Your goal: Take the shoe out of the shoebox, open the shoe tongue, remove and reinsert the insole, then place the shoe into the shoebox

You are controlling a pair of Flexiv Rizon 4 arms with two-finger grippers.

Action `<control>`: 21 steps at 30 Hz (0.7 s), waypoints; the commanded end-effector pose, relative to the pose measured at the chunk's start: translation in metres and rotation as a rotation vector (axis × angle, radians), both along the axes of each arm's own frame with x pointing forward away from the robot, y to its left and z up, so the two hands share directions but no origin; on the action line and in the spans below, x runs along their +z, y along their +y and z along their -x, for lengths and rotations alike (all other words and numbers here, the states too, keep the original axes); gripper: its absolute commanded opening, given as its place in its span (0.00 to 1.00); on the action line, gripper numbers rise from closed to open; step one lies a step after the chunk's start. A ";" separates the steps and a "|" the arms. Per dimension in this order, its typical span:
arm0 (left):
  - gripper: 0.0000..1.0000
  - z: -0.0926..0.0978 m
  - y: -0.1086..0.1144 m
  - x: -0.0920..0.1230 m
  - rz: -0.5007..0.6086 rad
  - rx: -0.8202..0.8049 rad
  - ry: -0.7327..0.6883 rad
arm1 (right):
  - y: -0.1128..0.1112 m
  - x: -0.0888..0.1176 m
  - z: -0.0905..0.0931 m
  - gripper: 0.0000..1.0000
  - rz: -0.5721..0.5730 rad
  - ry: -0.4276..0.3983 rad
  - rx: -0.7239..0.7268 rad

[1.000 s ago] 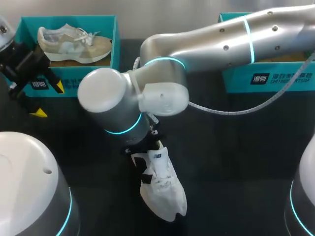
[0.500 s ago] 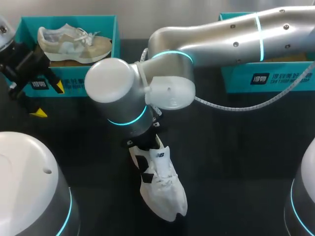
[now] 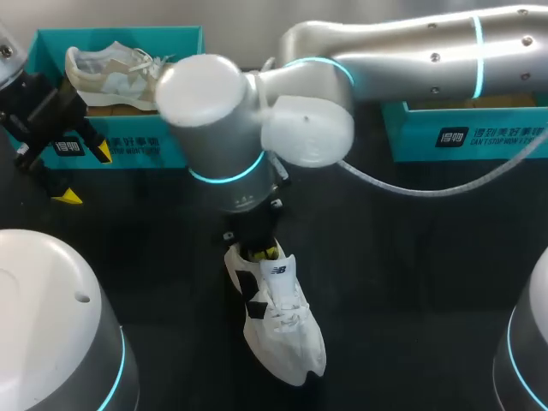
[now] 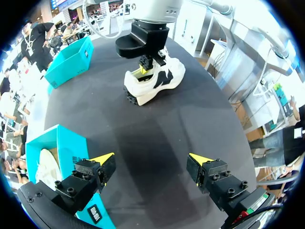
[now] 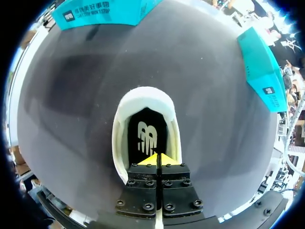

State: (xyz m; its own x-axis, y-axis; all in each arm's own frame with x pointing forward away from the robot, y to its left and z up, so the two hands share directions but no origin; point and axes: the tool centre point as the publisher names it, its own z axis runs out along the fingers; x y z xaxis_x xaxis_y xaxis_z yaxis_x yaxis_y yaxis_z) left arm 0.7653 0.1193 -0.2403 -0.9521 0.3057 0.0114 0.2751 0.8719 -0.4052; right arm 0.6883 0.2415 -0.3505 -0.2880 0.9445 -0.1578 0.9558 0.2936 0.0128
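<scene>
Your right gripper [image 5: 157,160] sits pinched closed at the shoe's [image 3: 282,334] heel opening — placed, likely, to lift the insole [image 5: 147,133]; left gripper [image 4: 151,157] hangs spread wide, aside.

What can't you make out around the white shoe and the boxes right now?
Head view: the right arm covers the white shoe's opening and most of the right gripper.
Right wrist view: the gripper's fingers hide the shoe's forward part; whether the shut tips pinch anything is unclear.
Head view: the right shoebox's inside is behind the arm.
</scene>
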 end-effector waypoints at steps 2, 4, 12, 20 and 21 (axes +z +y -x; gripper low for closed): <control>1.00 0.001 0.001 0.000 -0.001 0.000 -0.001 | -0.003 -0.009 0.004 0.00 -0.055 0.031 0.024; 1.00 0.001 0.001 0.000 -0.001 0.000 -0.001 | 0.001 -0.007 0.007 0.00 -0.032 0.046 0.039; 1.00 0.001 0.001 0.000 -0.001 0.000 -0.001 | 0.016 -0.004 0.018 0.27 0.027 0.061 0.069; 1.00 0.001 0.001 0.000 -0.001 0.000 -0.001 | 0.021 -0.006 0.026 0.73 0.050 0.077 0.079; 1.00 0.001 0.001 0.000 -0.001 0.000 -0.001 | 0.021 -0.006 0.026 0.79 0.051 0.076 0.080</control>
State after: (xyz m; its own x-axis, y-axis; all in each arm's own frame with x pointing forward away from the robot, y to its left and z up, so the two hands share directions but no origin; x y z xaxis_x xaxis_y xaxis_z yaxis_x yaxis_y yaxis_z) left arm 0.7653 0.1193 -0.2402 -0.9521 0.3056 0.0115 0.2750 0.8719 -0.4052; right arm 0.6641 0.2566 -0.3534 -0.3743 0.9136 -0.1590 0.9273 0.3671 -0.0737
